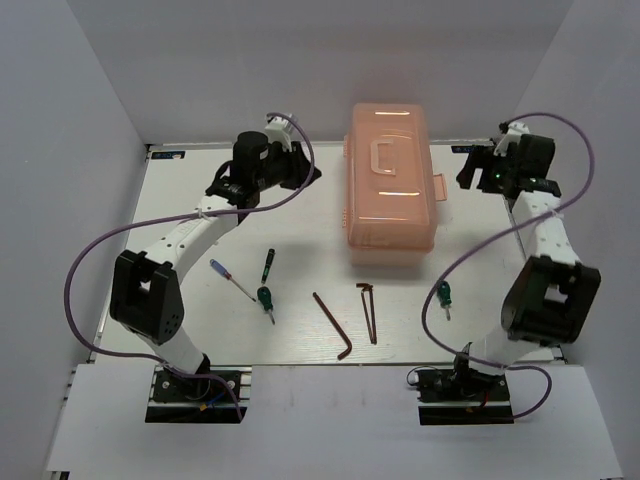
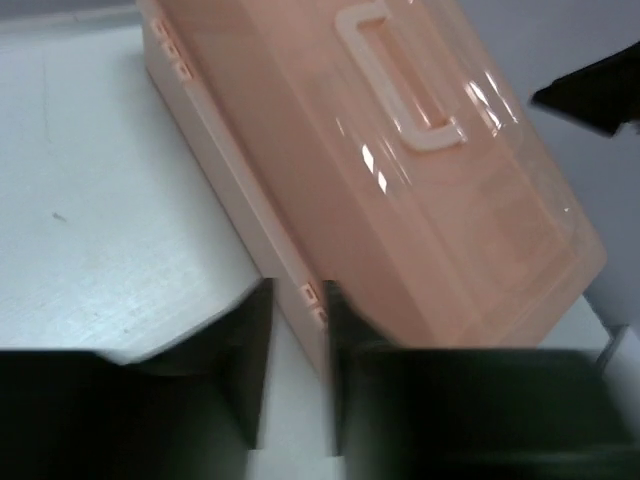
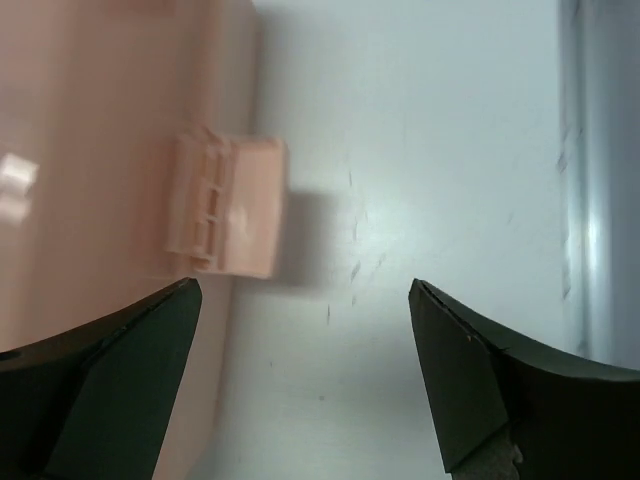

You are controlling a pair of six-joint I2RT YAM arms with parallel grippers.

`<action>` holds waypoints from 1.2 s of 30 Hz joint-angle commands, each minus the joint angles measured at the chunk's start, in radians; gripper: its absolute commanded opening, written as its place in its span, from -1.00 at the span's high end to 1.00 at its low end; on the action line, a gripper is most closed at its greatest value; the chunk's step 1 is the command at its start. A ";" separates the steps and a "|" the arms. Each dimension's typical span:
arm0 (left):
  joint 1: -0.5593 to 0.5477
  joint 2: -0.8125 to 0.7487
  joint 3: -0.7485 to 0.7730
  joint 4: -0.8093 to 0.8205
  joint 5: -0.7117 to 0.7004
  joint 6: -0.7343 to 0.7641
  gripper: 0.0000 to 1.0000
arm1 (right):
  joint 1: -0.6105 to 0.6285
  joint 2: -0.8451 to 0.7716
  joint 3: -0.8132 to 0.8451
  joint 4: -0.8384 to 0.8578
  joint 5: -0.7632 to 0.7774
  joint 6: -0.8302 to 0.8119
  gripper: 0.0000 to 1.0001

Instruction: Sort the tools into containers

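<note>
Toolbox [image 1: 390,185] sits shut, so I flank it: right fingers [image 3: 130,370] spread wide by its latch [image 3: 225,205], left fingers [image 2: 250,370] narrowly parted, empty, opposite; tools [image 1: 265,298] lie on tabletop [image 1: 290,345].

bright even light, glare on toolbox lid [image 1: 390,150], blurred wrist views

Left pincer [image 2: 298,300]: jaws narrowly parted, holding nothing; arm reaching forward, elbow bent. Right pincer [image 3: 305,290]: jaws wide apart, empty; arm likewise.
</note>
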State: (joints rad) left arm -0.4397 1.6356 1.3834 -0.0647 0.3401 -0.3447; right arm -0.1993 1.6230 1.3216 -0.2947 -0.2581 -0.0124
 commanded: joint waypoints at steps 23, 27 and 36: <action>-0.033 0.113 -0.127 0.233 0.224 -0.010 -0.08 | 0.512 0.253 0.541 -0.106 0.042 0.296 -0.29; -0.042 0.093 -0.158 0.252 0.224 -0.001 -0.19 | 0.541 0.268 0.550 -0.133 0.166 0.307 -0.29; -0.060 0.084 -0.130 0.261 0.186 0.021 -0.28 | 0.586 0.238 0.531 -0.155 0.298 0.270 -0.29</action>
State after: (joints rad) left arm -0.4911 1.7622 1.2247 0.1627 0.5362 -0.3408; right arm 0.3748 1.8896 1.8301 -0.4248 -0.0486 0.2768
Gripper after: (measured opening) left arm 0.641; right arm 0.646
